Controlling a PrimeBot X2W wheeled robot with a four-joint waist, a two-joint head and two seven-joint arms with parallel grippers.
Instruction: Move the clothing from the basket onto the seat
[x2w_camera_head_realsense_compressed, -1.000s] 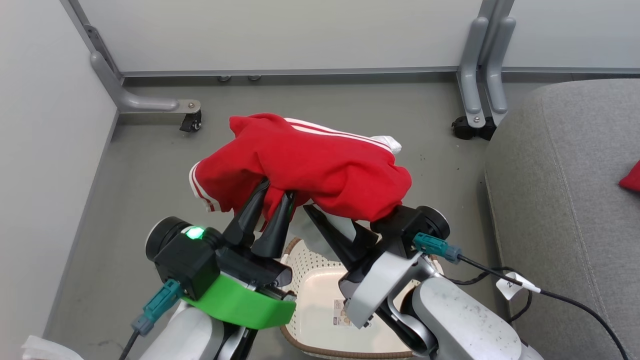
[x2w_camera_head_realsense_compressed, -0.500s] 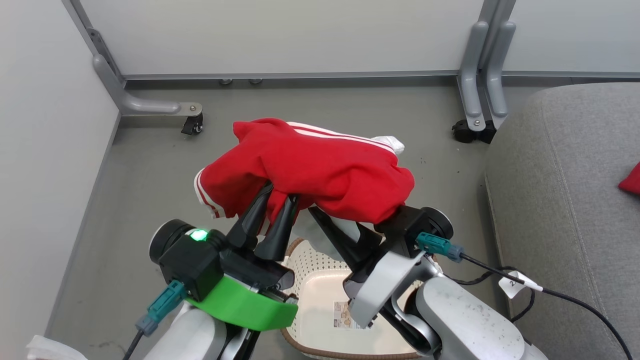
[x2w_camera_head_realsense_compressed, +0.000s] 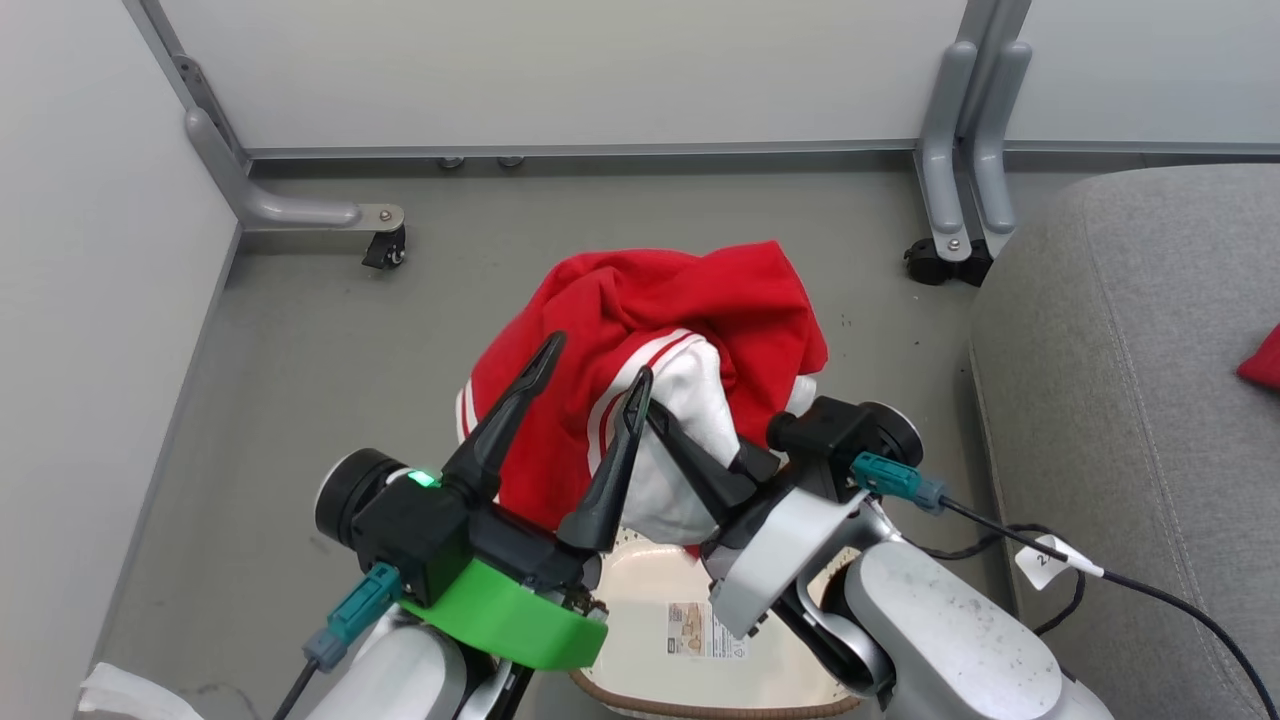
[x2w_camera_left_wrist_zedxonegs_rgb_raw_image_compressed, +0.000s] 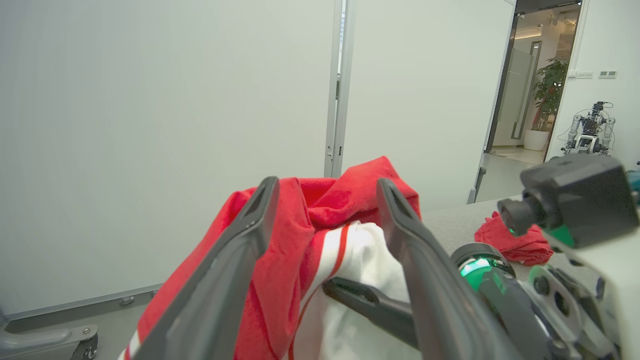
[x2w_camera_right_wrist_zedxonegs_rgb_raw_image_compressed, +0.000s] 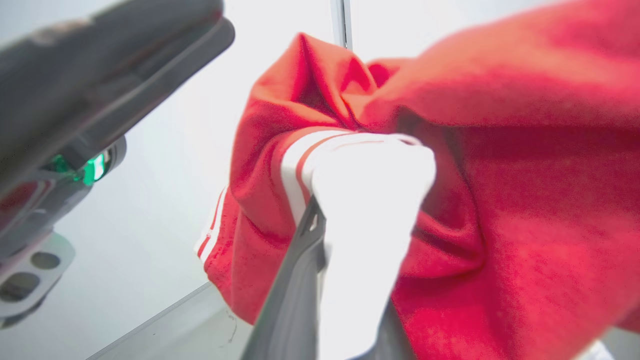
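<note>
Much of the basket (x2w_camera_head_realsense_compressed: 640, 600) lies hidden beneath the hanging clothing (x2w_camera_head_realsense_compressed: 700, 300).

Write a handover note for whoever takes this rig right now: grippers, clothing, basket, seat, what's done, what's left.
Left gripper: open, fingers either side of the hanging cloth, not gripping.
Right gripper: shut on the red garment, at its white lining.
The garment hangs above the basket, whose visible bottom is bare.
Done: another red piece lies on the seat.
Left: carry the held garment over to the seat and release.
</note>
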